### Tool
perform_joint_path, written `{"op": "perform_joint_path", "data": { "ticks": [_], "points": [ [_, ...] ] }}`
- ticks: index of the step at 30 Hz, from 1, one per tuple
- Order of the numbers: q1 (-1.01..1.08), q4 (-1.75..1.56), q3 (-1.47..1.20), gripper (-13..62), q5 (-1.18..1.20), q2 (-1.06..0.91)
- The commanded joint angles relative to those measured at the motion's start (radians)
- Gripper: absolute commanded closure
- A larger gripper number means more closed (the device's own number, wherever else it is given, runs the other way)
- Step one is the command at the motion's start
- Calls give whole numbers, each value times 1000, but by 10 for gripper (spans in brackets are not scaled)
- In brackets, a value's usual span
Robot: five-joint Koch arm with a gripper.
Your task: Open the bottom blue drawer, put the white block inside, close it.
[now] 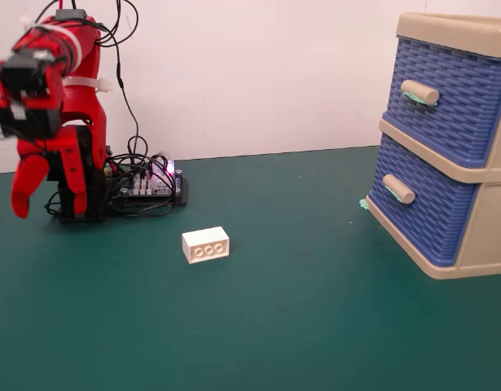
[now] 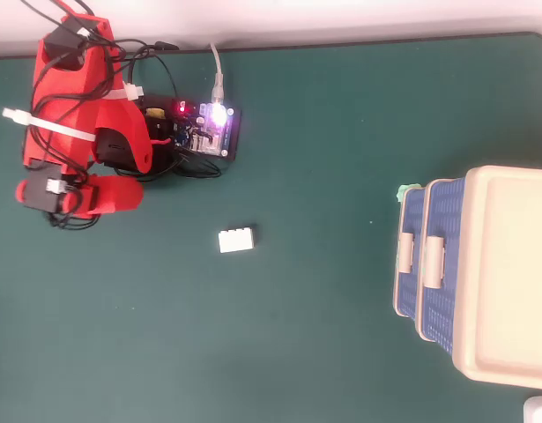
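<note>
Red claw (image 1: 22,195) hangs far from everything.
It's part open; small white rectangular plastic brick (image 1: 205,244) lies alone on the green surface (image 1: 299,326), bottom blue woven-texture drawer (image 1: 421,212) shut.

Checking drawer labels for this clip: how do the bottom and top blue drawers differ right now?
In the fixed view, the bottom blue drawer sits below the top blue drawer. In the overhead view the bottom drawer's front reaches slightly further left than the top one's. Both are shut, blue woven-textured, with beige cylindrical handles.
</note>
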State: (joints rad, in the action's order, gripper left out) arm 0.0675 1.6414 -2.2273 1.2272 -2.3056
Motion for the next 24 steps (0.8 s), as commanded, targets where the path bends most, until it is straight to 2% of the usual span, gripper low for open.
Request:
{"op": "perform_joint_path", "data": {
  "ticks": [1,5,7,11,12,15,19,24],
  "points": [
    [3,52,153,153,60,-44],
    [-21,49,566,155,183,-9],
    [-127,49,660,155,322,37],
    [-600,-57,664,155,732,78],
    [-765,-141,657,155,904,114],
    [-1068,-413,620,155,1256,236],
    [-1249,-861,528,155,1540,419],
    [-1365,-1465,377,156,1632,598]
  ]
}}
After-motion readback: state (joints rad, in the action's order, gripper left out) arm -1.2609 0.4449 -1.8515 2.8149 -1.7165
